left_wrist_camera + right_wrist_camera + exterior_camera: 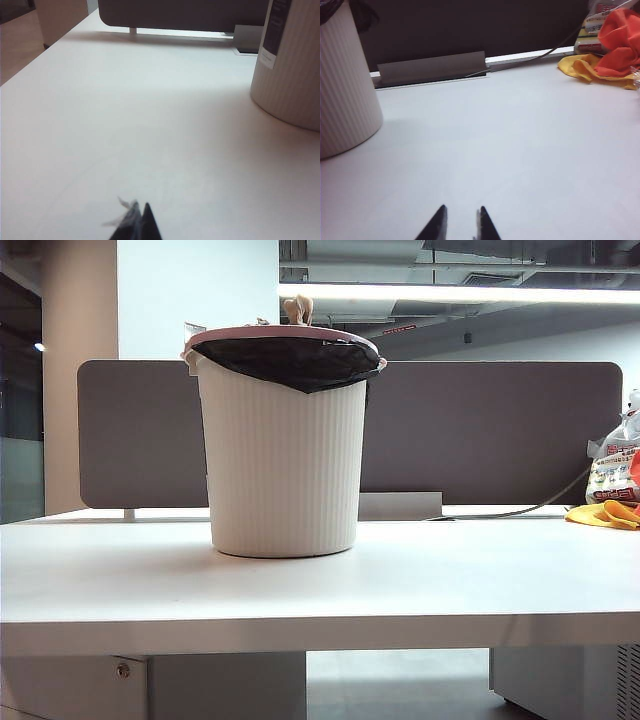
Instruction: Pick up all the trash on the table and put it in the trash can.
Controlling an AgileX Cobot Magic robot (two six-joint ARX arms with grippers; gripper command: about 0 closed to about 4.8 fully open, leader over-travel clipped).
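Note:
The white ribbed trash can (285, 470) with its black liner stands upright on the white table (400, 580). A tan piece of trash (298, 308) pokes up above its rim. No trash shows on the tabletop. Neither arm appears in the exterior view. My left gripper (140, 207) hovers low over the table (125, 125), shut, a thin pale shred clinging to one tip; the trash can (292, 65) is ahead of it to one side. My right gripper (461, 210) is open and empty above the table (520, 150), the trash can (345, 95) off to its side.
A grey partition panel (480, 430) runs behind the table. At the far right lie a printed white plastic bag (615, 465) and a yellow-orange cloth (605, 513), the cloth (615, 40) also in the right wrist view. A cable (540, 505) and a grey bracket (432, 67) sit at the back edge.

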